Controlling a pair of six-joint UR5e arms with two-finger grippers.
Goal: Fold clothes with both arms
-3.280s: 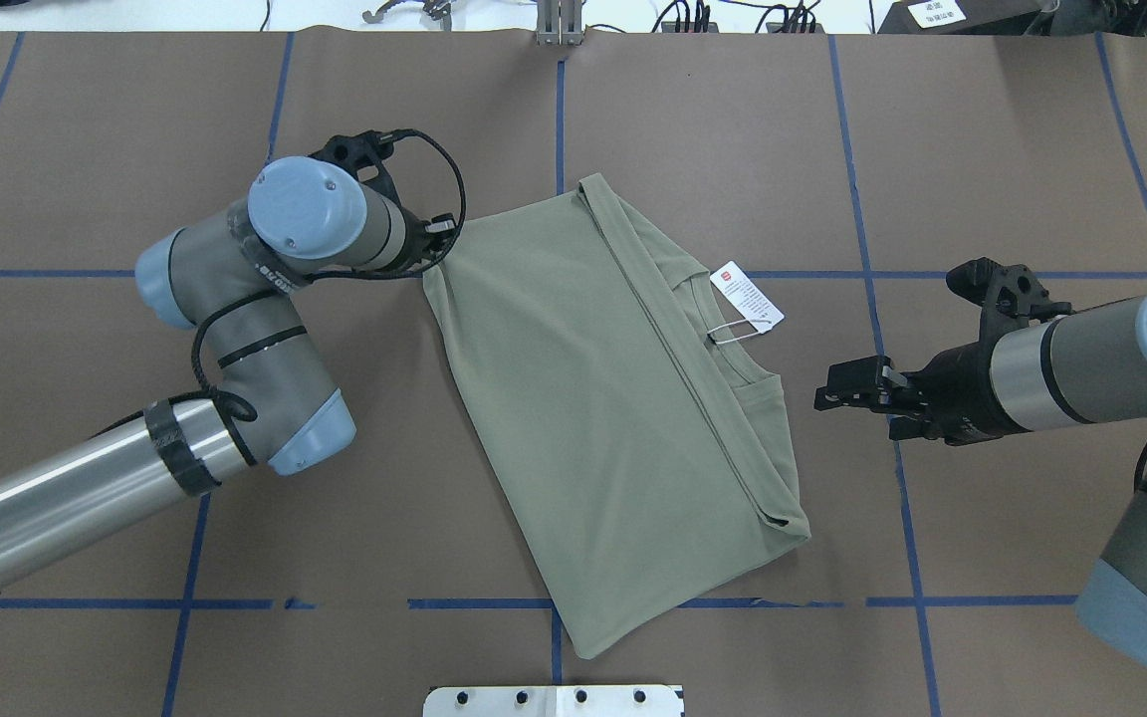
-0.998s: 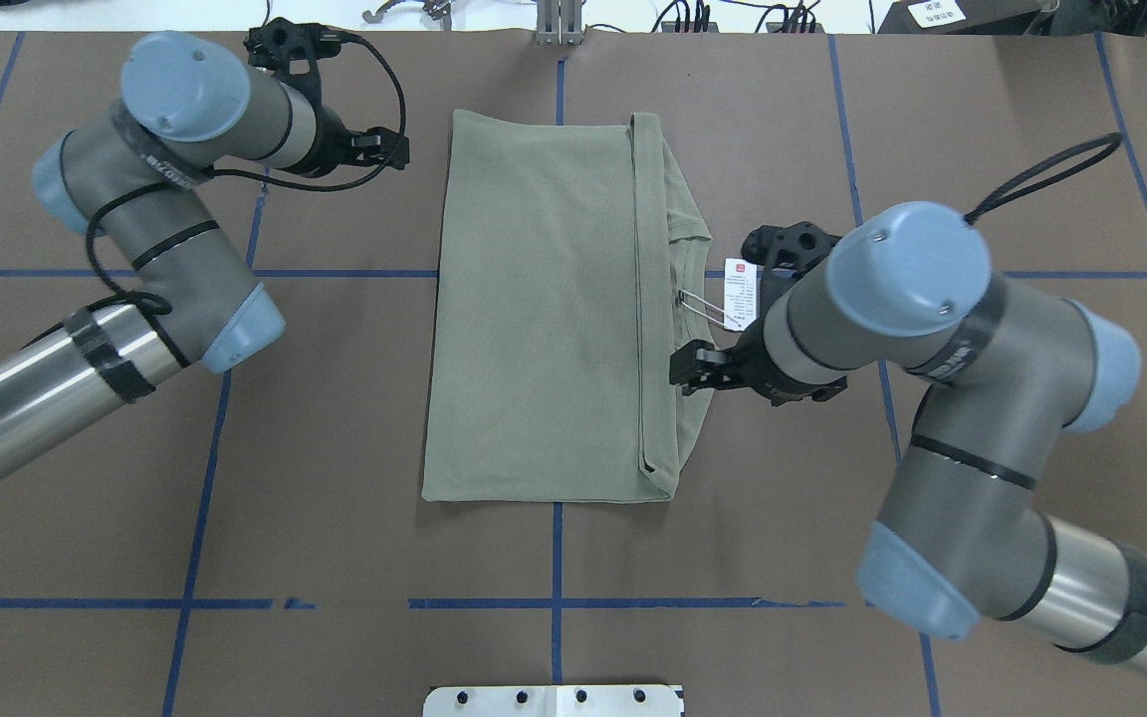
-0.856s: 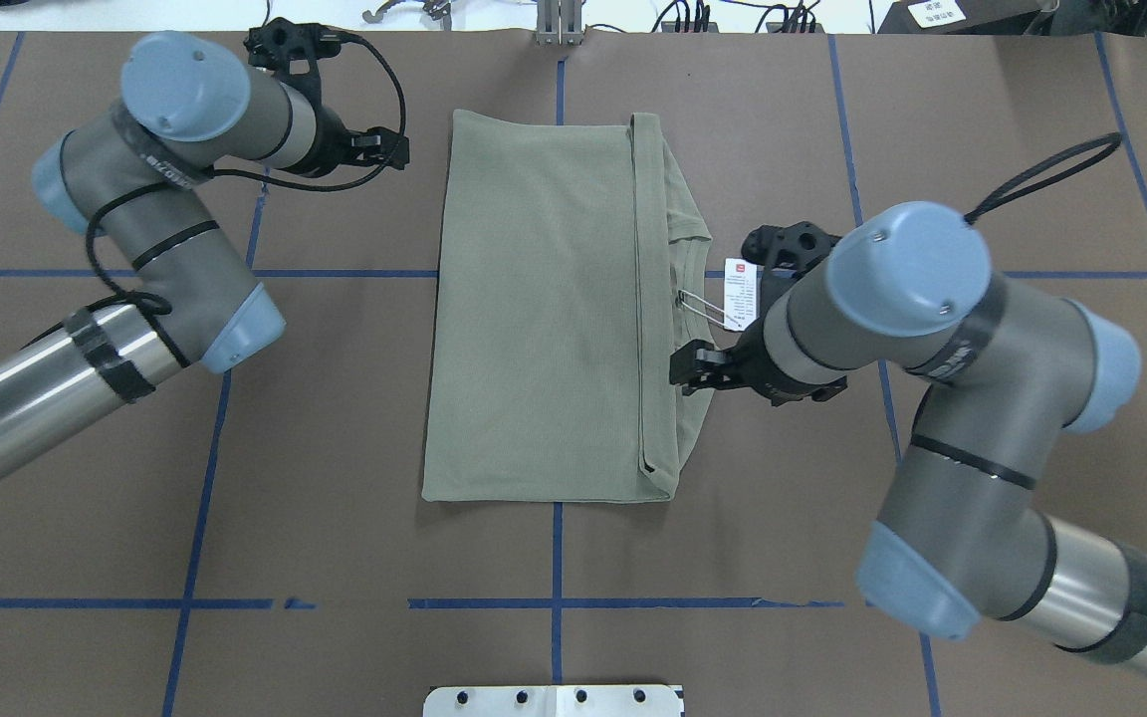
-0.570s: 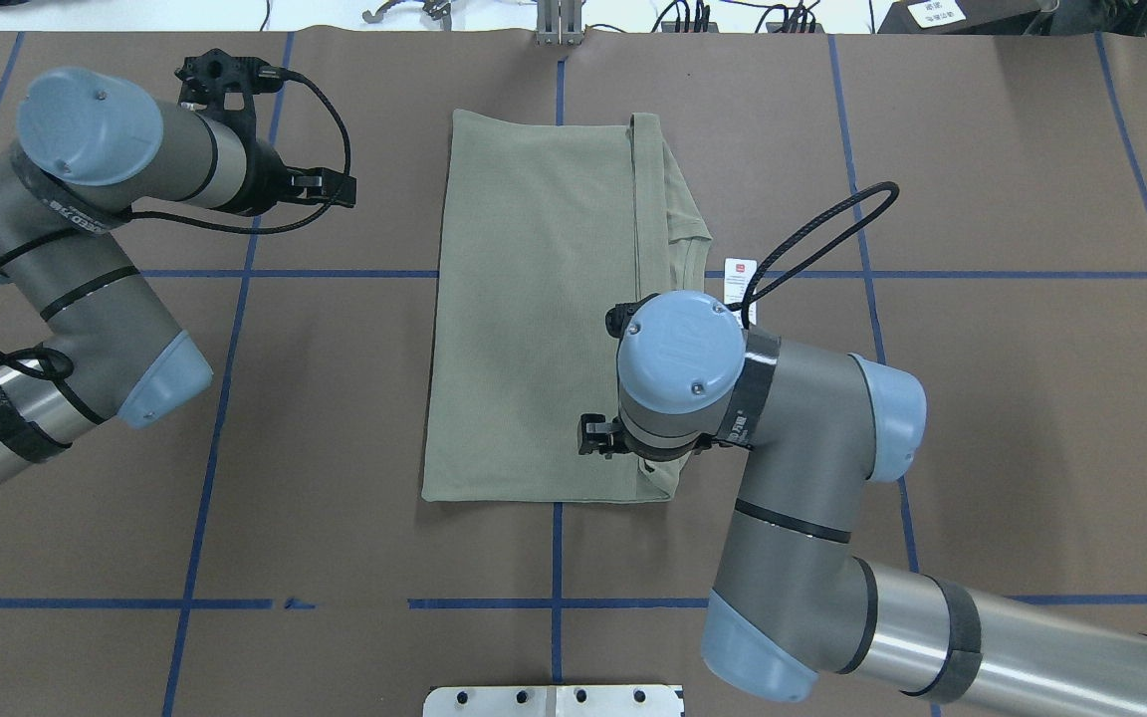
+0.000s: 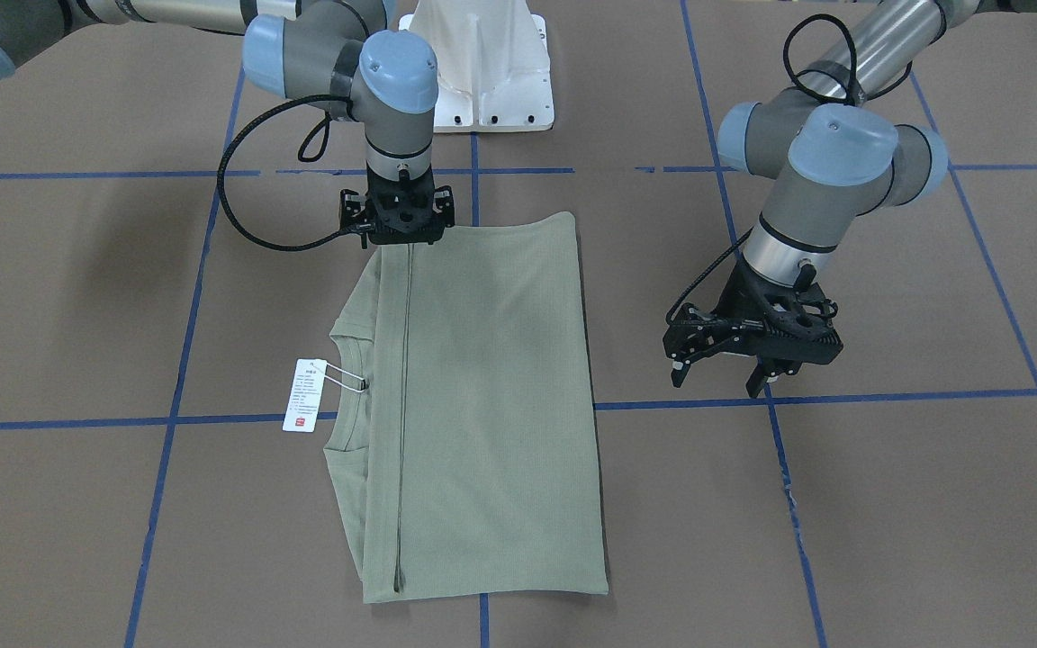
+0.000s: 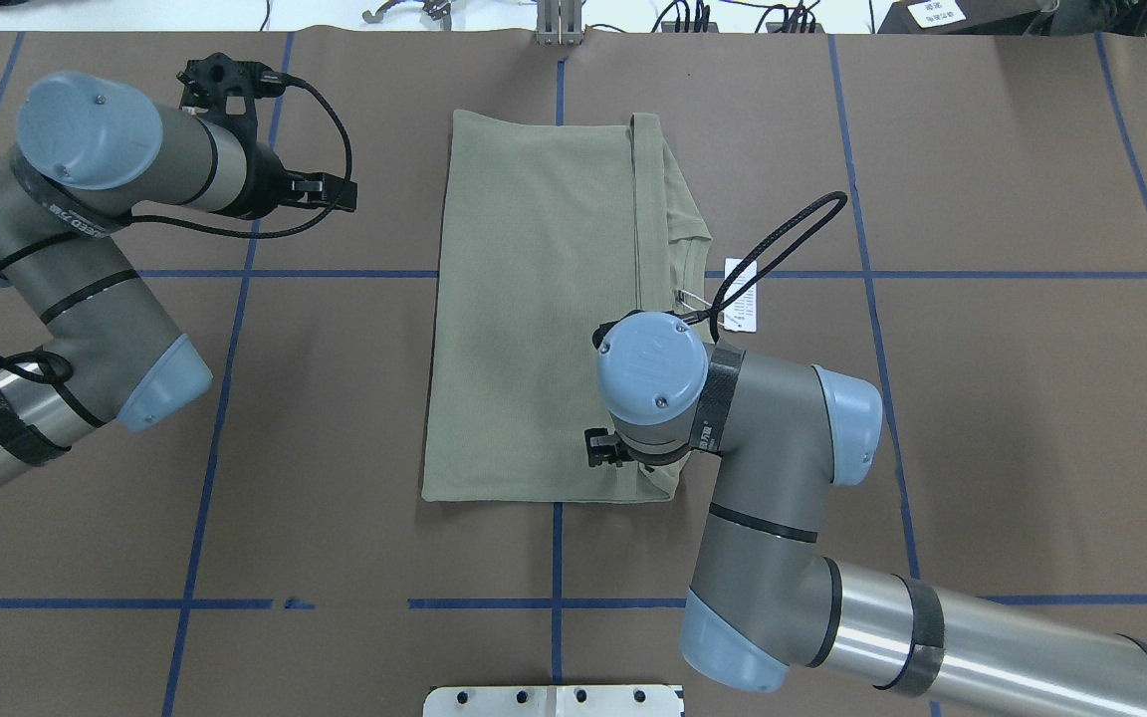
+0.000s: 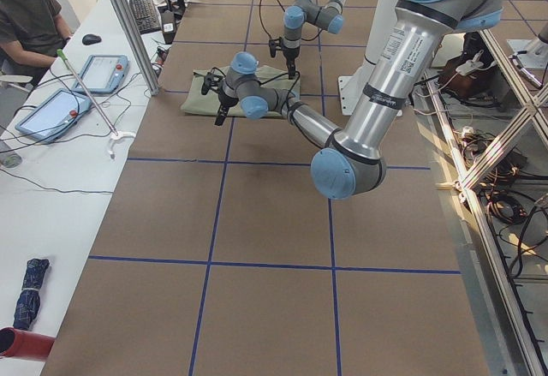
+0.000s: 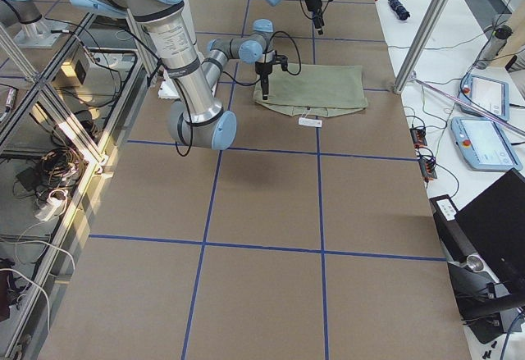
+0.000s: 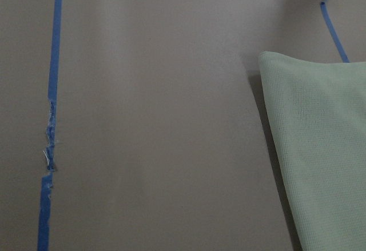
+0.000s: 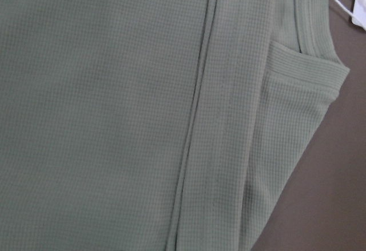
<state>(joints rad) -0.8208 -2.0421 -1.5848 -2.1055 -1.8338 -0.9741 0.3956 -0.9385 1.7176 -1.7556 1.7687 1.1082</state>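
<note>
Brown paper crossed by blue tape lines covers the table (image 6: pixel 982 149). The green shirt (image 6: pixel 534 319) lies at its middle, folded into a neat oblong, with a white tag (image 5: pixel 302 396) sticking out on the collar side. The front camera shows the right gripper (image 5: pixel 399 232) pointing down at the shirt's corner nearest the robot's base. Overhead, its own wrist hides it, so I cannot tell whether it pinches cloth. The left gripper (image 5: pixel 716 387) hangs spread wide over bare paper, well apart from the shirt.
</note>
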